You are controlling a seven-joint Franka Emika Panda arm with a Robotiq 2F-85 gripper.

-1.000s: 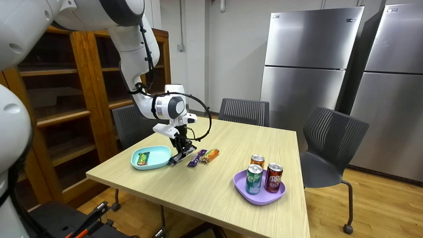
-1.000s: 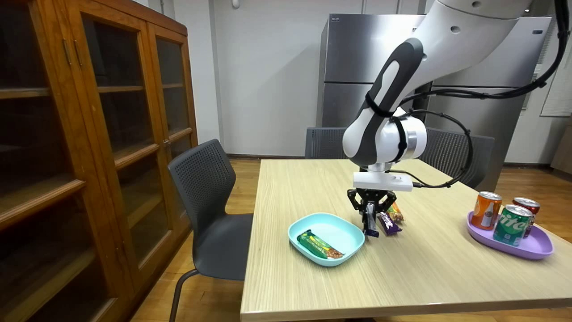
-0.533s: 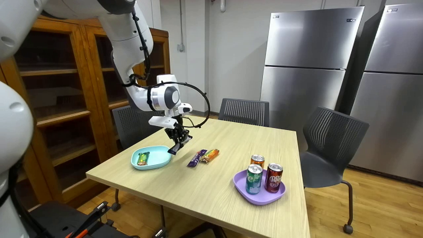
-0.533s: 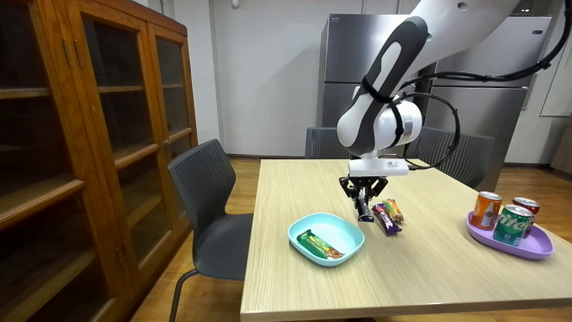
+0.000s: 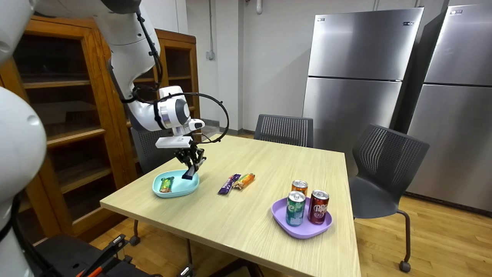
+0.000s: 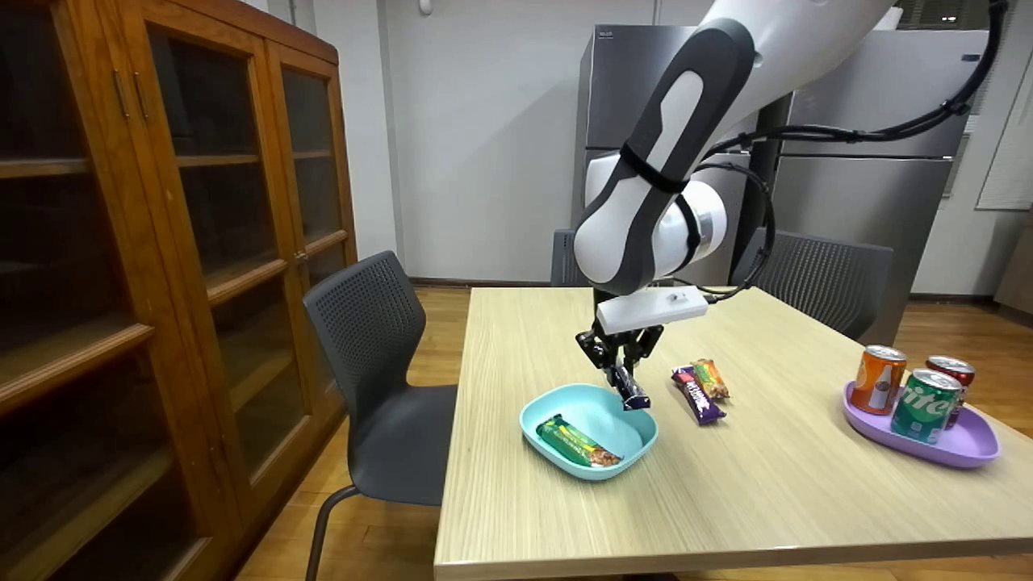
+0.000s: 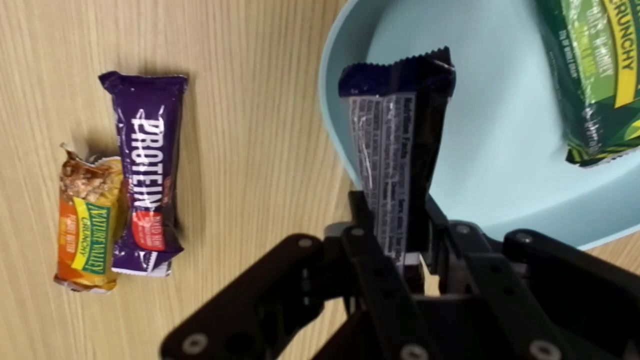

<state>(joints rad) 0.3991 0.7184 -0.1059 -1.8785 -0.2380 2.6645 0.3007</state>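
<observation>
Your jaws pinch a dark purple wrapped bar (image 7: 397, 155), its pale nutrition panel showing in the wrist view; you have it tilted, crimped free end downward, above the edge of the light-blue tray (image 7: 500, 150).

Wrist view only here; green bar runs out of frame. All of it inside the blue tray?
Observer: Yes, in both exterior views the green bar lies wholly inside the blue tray.
Operator: Anything set out that I can't see?
Observer: A purple tray on the table, holding an orange can, a green can and a red can.
Operator: Anything sticking out higher up?
Observer: A black cable loops out beside the arm, higher than the gripper.
</observation>
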